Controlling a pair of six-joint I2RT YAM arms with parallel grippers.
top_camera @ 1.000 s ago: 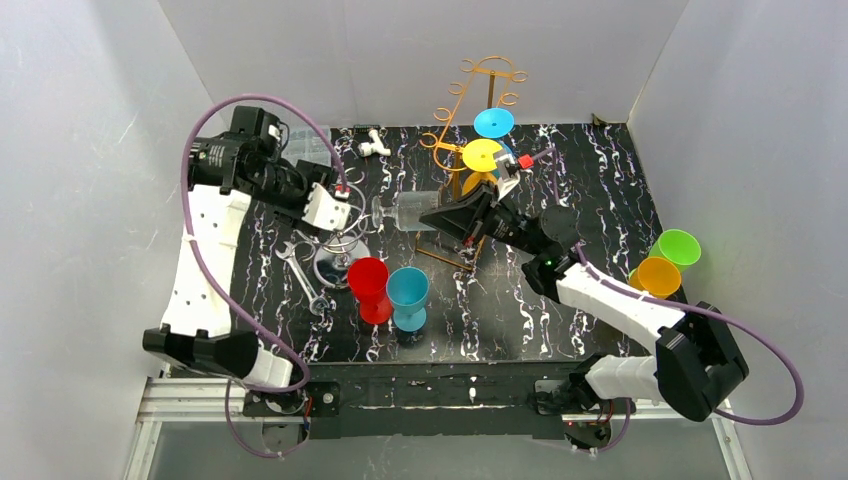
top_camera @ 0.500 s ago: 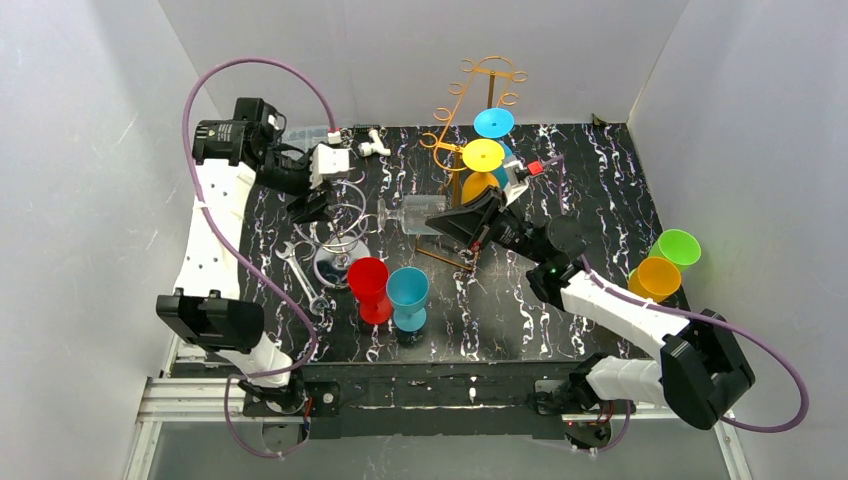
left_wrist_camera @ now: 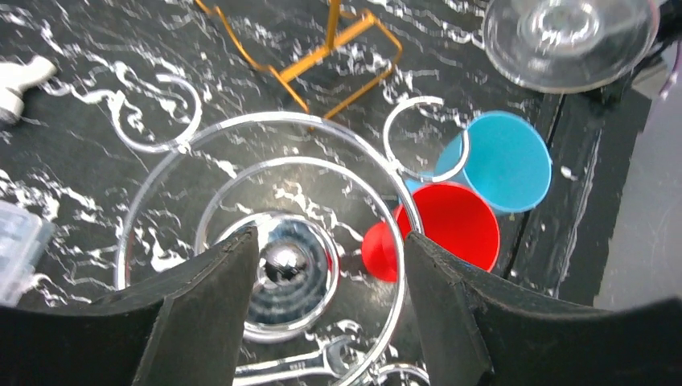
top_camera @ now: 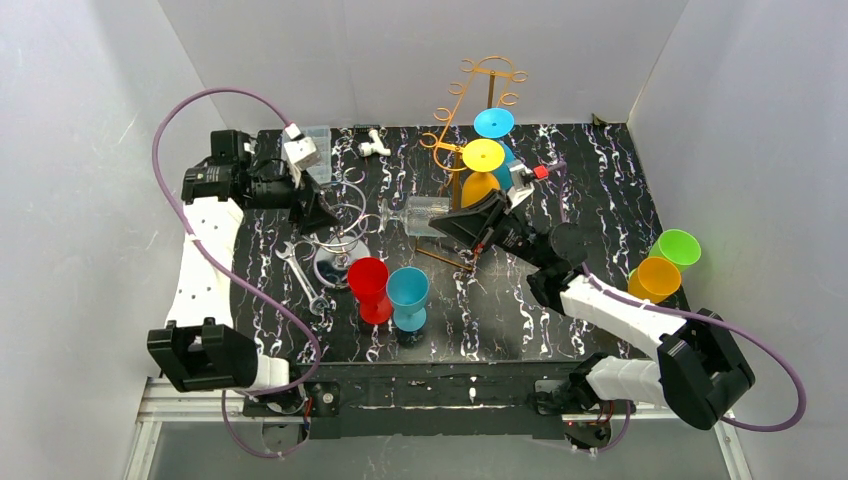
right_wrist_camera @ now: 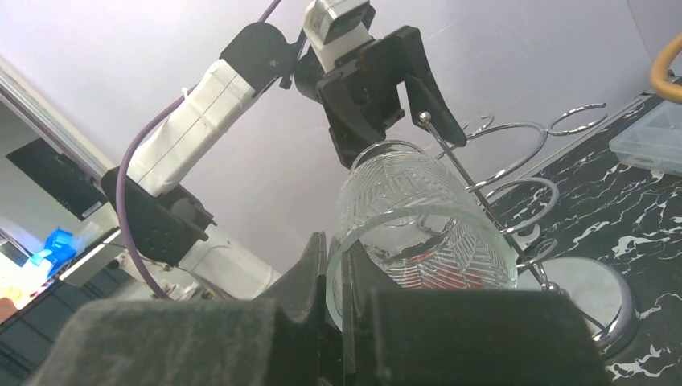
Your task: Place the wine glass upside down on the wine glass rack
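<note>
The clear patterned wine glass [top_camera: 415, 215] lies on its side in the air, foot toward the left. My right gripper [top_camera: 452, 222] is shut on its rim. The right wrist view shows the rim pinched between my fingers [right_wrist_camera: 338, 249] and the bowl [right_wrist_camera: 422, 225] beyond them. The chrome wire rack [top_camera: 342, 232] with ring holders stands just left of the glass. My left gripper [top_camera: 316, 210] is open and empty above the rack. In the left wrist view my gripper [left_wrist_camera: 330, 322] frames the rack's rings [left_wrist_camera: 265, 241] and base. The glass foot [left_wrist_camera: 567, 36] shows at the top right.
A red cup [top_camera: 368, 285] and a blue cup [top_camera: 408, 295] stand in front of the rack, with a wrench [top_camera: 300, 270] to their left. An orange wire rack [top_camera: 478, 95] holding coloured glasses stands behind. Green [top_camera: 676, 247] and orange [top_camera: 658, 277] cups sit far right. A clear box [top_camera: 318, 148] is at the back left.
My left gripper has turned and come down a little, and now points at a slant over the chrome rack. My right gripper has barely moved the glass.
</note>
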